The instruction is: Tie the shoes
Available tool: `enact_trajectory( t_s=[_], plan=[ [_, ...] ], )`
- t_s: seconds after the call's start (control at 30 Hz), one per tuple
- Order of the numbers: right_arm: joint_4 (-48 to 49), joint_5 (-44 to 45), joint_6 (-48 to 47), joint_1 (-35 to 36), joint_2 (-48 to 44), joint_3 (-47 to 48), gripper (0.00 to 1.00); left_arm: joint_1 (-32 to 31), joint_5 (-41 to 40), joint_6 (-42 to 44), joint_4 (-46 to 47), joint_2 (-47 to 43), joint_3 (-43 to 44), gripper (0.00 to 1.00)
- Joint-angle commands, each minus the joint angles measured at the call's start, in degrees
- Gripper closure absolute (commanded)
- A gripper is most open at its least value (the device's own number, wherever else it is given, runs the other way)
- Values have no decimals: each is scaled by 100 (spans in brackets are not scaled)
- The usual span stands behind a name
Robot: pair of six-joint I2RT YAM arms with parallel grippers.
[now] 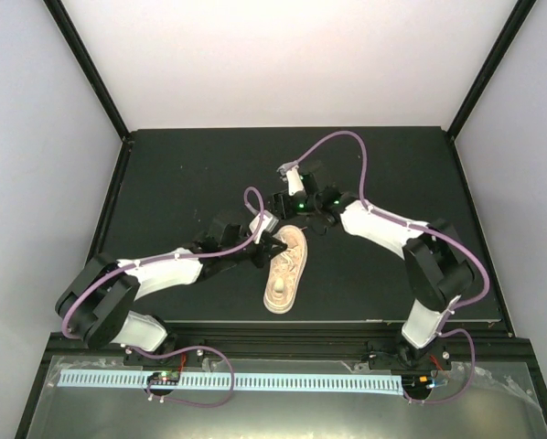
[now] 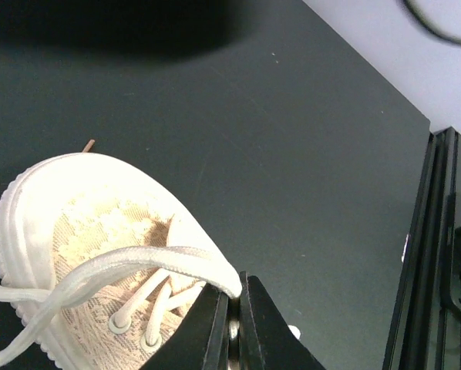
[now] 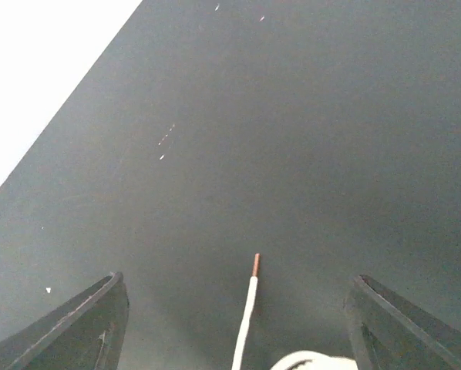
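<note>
The small cream sneaker point(image 1: 284, 272) lies on the black table between both arms. My left gripper point(image 1: 273, 249) is at its left side, shut on a thick cream lace point(image 2: 142, 260) that it pinches at the fingertips point(image 2: 234, 291). In the left wrist view the lace is held above the shoe's point(image 2: 99, 220) eyelets. My right gripper point(image 1: 296, 218) hovers at the shoe's far end, open and empty point(image 3: 237, 281). Between its fingers point(image 3: 88, 324) lies a loose lace end point(image 3: 246, 316) with a copper tip point(image 3: 255, 264). The shoe's white rim point(image 3: 307, 361) shows at the bottom edge.
The black table top point(image 1: 182, 174) is ringed by white walls. A black rail point(image 2: 446, 254) runs along the near edge. Purple cables point(image 1: 333, 142) loop above both arms. The copper lace tip point(image 2: 89, 145) lies on the table beyond the shoe.
</note>
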Motion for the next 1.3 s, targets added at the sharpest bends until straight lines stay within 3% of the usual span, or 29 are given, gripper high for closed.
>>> enact_trajectory(
  t_s=[0.0,0.13,0.33,0.47,0.9,1.27],
  plan=[
    [-17,320,-112,-295,-764,-338,20,26,-280,-210,242,-177,-45,98],
    [206,404,-270,-584,-1383,-1211,22,74,-358,-483,240,-230,-49,98],
    [1238,-225,-484,-504,-1656,-2527,48,96,-123,-625,391,-246,-67,98],
    [1697,-267,-649,-246,-1503,-2796,58,150,-20,-541,382,-252,-103,98],
    [2525,-671,-1430,120,-704,-2780,65,172,305,-567,530,-200,-102,98],
    [2619,-781,-1803,182,-424,-2500,62,180,400,-543,524,-163,-43,98]
  ],
)
